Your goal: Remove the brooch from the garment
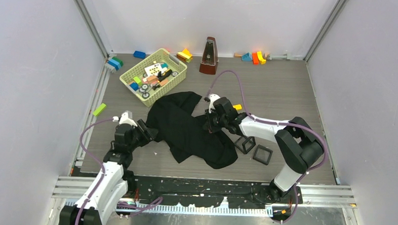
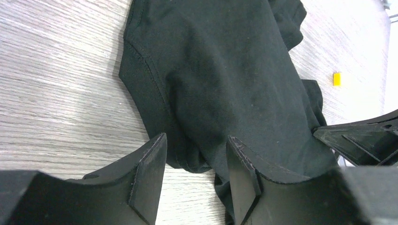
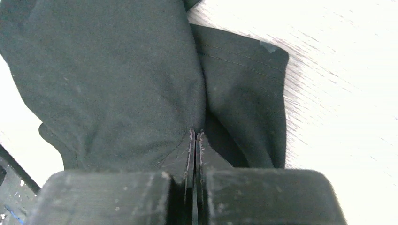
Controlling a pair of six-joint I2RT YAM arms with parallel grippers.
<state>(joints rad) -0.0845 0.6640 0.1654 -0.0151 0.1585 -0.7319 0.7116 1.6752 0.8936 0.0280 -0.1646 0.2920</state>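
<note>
The garment (image 1: 191, 132) lies crumpled in the middle of the table, showing only plain black cloth; its print and lettering are hidden. The brooch is not visible in any view. My left gripper (image 1: 150, 132) is open at the garment's left edge; in the left wrist view (image 2: 195, 140) its fingers straddle a folded hem of the garment (image 2: 225, 70) just above the table. My right gripper (image 1: 208, 122) is over the garment's right side. In the right wrist view (image 3: 196, 132) its fingers are pressed together where the cloth (image 3: 117, 84) gathers at the tips.
A yellow-green basket (image 1: 133, 71) of small toys and a metronome (image 1: 208, 56) stand behind the garment. Two black square boxes (image 1: 245, 144) (image 1: 262, 154) sit to its right. Toy blocks (image 1: 255, 57) line the back wall. A green block (image 1: 99, 109) lies left, a yellow piece (image 2: 336, 78) right.
</note>
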